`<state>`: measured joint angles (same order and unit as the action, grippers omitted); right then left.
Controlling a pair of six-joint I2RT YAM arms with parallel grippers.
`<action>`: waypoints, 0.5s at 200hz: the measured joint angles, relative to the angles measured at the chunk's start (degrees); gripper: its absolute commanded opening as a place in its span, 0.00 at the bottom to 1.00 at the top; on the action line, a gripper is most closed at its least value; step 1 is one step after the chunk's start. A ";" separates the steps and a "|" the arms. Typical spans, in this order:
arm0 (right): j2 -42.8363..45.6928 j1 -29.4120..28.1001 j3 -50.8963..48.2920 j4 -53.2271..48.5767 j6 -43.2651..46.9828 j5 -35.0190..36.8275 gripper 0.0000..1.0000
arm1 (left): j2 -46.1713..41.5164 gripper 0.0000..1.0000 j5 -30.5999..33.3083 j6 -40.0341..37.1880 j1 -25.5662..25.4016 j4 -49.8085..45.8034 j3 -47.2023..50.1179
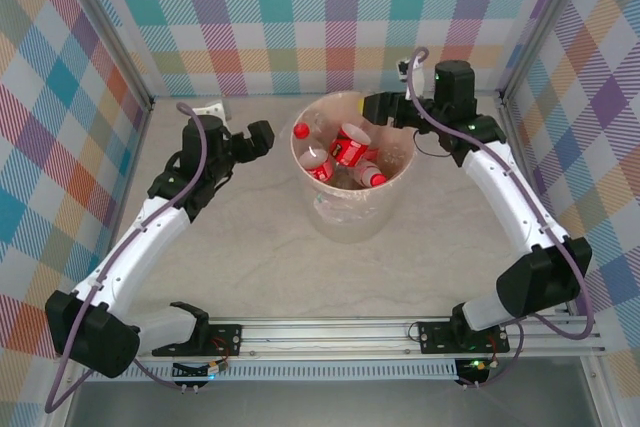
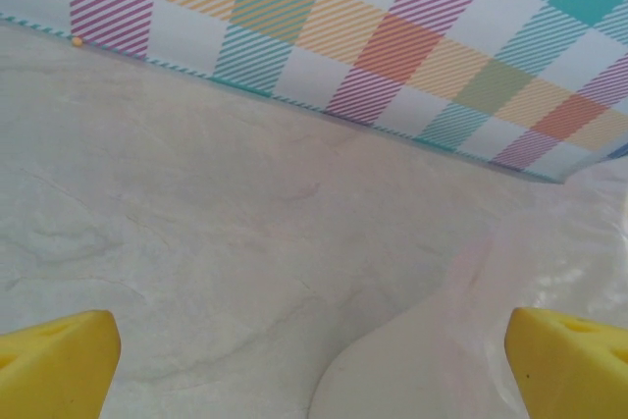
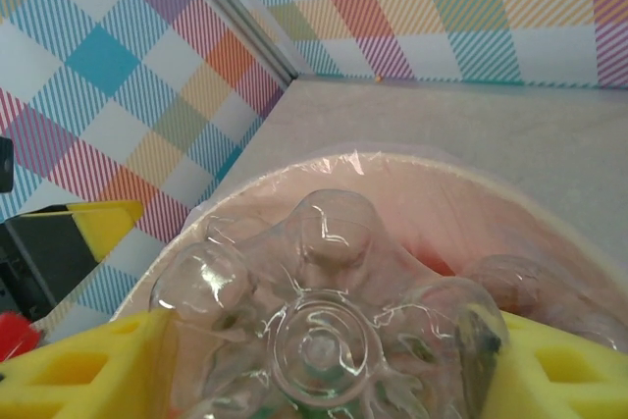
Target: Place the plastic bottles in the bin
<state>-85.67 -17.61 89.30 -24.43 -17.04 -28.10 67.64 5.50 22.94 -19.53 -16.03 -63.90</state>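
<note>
Already in bin: several red-labelled plastic bottles lay heaped inside the bin, with red caps showing among them.
Bottle in hand: a clear bottle, its base toward the wrist camera, hung above the bin's opening near the far-right rim.
Right gripper: jaws clamped on that clear bottle, with yellow pads pressed against both its sides.
Left gripper: jaws wide apart with nothing between them, just left of the bin over the table.
Done: most of the job, by my reading.
Left: dropping the held bottle into the bin; I could not tell whether others waited elsewhere.
</note>
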 measured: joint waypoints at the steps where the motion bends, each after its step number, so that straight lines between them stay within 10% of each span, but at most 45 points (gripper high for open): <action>1: -0.04 0.00 0.09 -0.13 0.00 0.00 0.68 | -0.02 1.00 0.00 0.00 0.07 -0.13 0.00; 100: -0.94 0.85 15.17 -14.95 6.64 5.22 0.96 | -0.35 1.00 0.52 -0.96 2.91 -2.12 0.00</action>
<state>-86.61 -16.75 104.47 -39.38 -10.39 -22.87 67.29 6.02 21.98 -16.62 -18.15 -63.90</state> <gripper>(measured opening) 0.955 0.997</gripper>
